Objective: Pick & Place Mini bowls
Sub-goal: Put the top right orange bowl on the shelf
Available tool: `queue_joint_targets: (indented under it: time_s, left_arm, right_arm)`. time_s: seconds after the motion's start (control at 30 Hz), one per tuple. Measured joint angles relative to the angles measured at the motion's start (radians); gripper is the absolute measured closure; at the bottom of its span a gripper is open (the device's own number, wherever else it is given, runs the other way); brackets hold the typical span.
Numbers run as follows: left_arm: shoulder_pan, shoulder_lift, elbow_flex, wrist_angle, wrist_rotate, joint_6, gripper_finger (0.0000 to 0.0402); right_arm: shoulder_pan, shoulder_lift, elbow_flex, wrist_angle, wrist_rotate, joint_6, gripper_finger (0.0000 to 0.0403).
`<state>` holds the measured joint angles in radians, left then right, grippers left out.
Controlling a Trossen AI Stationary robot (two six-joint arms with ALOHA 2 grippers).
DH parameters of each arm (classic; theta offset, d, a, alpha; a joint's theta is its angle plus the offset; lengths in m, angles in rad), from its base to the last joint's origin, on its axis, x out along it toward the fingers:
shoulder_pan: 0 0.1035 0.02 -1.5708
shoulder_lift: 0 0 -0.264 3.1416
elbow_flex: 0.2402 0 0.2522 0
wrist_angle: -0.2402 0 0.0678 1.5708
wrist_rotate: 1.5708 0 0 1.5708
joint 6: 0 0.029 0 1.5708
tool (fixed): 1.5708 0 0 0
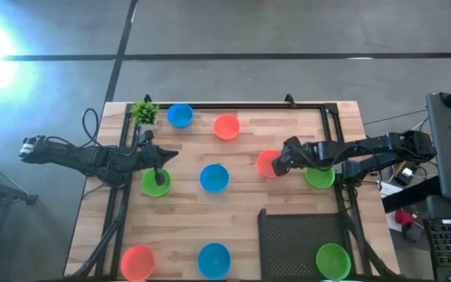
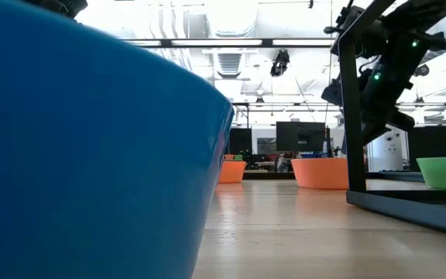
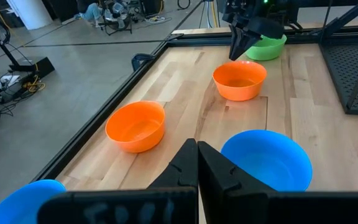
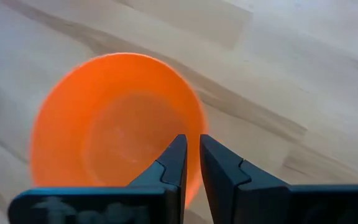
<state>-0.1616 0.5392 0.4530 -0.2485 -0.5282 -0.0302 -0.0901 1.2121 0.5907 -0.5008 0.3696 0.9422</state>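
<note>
Nine mini bowls sit on the wooden table. In the high view they are blue (image 1: 180,115), orange (image 1: 226,126), orange (image 1: 268,164), green (image 1: 319,176), blue (image 1: 214,178), green (image 1: 156,183), orange (image 1: 138,262), blue (image 1: 214,259) and green (image 1: 333,260). My right gripper (image 1: 280,162) (image 4: 191,146) is over the right rim of the middle orange bowl (image 4: 110,130), its fingers a narrow gap apart and standing either side of that rim. My left gripper (image 1: 172,153) (image 3: 197,149) is shut, above the table just beyond the left green bowl. My right gripper comes at the middle orange bowl's right rim (image 4: 199,118) from above, one finger over the inside and one over the outside. The bowl stands on the table (image 3: 240,81). I cannot tell whether the fingers touch the rim.
A small potted plant (image 1: 143,112) stands at the far left corner. A black mesh rack (image 1: 300,243) takes up the near right part of the table. A black frame runs along the table's edges (image 3: 104,124). Bare wood lies between the bowls.
</note>
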Motion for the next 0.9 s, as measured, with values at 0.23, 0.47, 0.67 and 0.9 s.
queue_joint_targets:
  time_s: [0.23, 0.47, 0.67, 0.9]
  left_arm:
    - [0.0, 0.0, 0.0, 0.0, 0.0, 0.0, 0.0402]
    - [0.0, 0.0, 0.0, 0.0, 0.0, 0.0, 0.0402]
    - [0.0, 0.0, 0.0, 0.0, 0.0, 0.0, 0.0402]
    - [0.0, 0.0, -0.016, -0.001, 0.0, 0.0, 0.0402]
  right_arm:
    - [-0.023, 0.0, -0.024, 0.004, -0.004, 0.031, 0.036]
    - [-0.022, 0.0, -0.024, 0.01, -0.013, 0.041, 0.036]
    - [-0.022, 0.0, -0.039, 0.012, -0.015, 0.07, 0.036]
    - [-0.022, 0.0, -0.054, 0.026, -0.015, 0.08, 0.036]
